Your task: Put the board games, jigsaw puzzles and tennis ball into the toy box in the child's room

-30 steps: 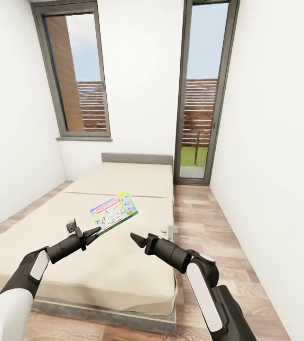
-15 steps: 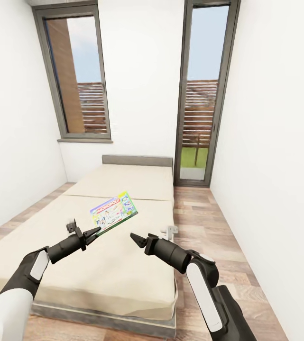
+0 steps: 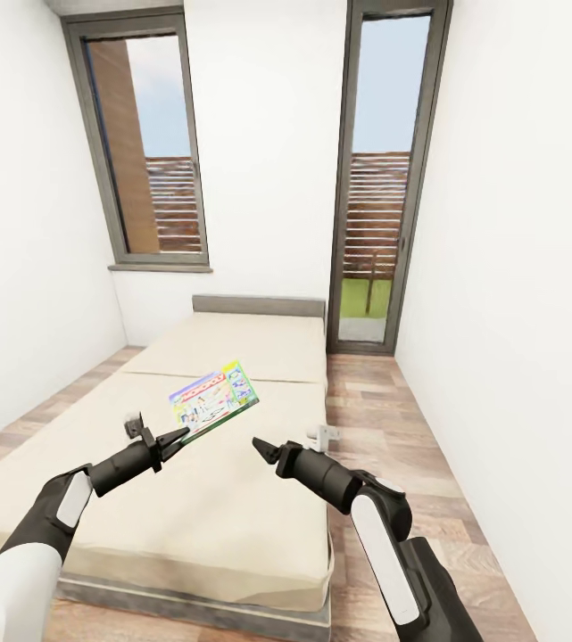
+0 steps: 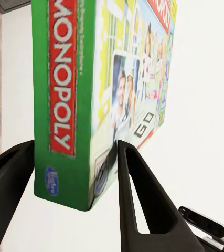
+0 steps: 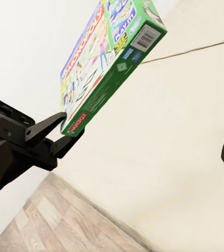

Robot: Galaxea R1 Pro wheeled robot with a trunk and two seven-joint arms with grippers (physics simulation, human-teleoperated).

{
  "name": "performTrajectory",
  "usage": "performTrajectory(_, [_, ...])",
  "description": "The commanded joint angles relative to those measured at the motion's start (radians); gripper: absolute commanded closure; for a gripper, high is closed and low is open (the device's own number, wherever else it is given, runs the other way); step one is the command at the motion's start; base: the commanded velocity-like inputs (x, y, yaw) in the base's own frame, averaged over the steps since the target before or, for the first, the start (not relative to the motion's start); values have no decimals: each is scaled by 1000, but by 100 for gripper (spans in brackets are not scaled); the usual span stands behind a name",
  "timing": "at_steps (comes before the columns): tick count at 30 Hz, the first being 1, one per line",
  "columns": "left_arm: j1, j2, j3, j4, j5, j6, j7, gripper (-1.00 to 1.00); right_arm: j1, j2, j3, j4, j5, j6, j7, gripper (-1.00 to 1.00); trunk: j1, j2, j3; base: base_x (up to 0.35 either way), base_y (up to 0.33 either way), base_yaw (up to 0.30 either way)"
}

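My left gripper (image 3: 177, 438) is shut on one corner of a board game (image 3: 214, 399), a flat green Monopoly box held tilted in the air above the bed (image 3: 205, 508). In the left wrist view the box (image 4: 91, 79) stands edge-on between the two black fingers (image 4: 143, 199). The right wrist view catches the same box (image 5: 112, 58) and the left gripper (image 5: 70, 123) from the side. My right gripper (image 3: 261, 448) hangs open over the bed's near right part, a short way from the box, holding nothing.
The beige mattress runs back to a grey headboard (image 3: 259, 303) against the white wall to the right of a tall window (image 3: 143, 143). A glass door (image 3: 375, 178) stands at the far right. A strip of wood floor (image 3: 384, 428) runs between the bed and the right wall.
The view has shifted slightly, so the camera moved. My right gripper has edged a little to the right. The left gripper still holds the box in the same pose.
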Motion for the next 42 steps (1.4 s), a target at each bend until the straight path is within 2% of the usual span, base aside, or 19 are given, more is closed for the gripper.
performTrajectory(1, [-1, 0, 1, 0, -1, 4, -1, 100, -1, 0, -1, 0, -1, 4, 1, -100, -4, 7, 2, 0, 0, 0])
performTrajectory(8, [-1, -1, -1, 0, -1, 5, 2, 100, -1, 0, -1, 0, -3, 2, -1, -100, -31, 56, 24, 0, 0, 0])
performTrajectory(16, [-1, -1, -2, 0, -1, 4, 5, 100, -1, 0, 0, -1, 2, -35, -1, -100, -62, 112, 49, 0, 0, 0])
performTrajectory(42, [-1, -3, -5, 0, -8, 0, 7, 100, -1, 0, -7, -4, -4, -37, 5, -100, -161, 294, 131, 0, 0, 0])
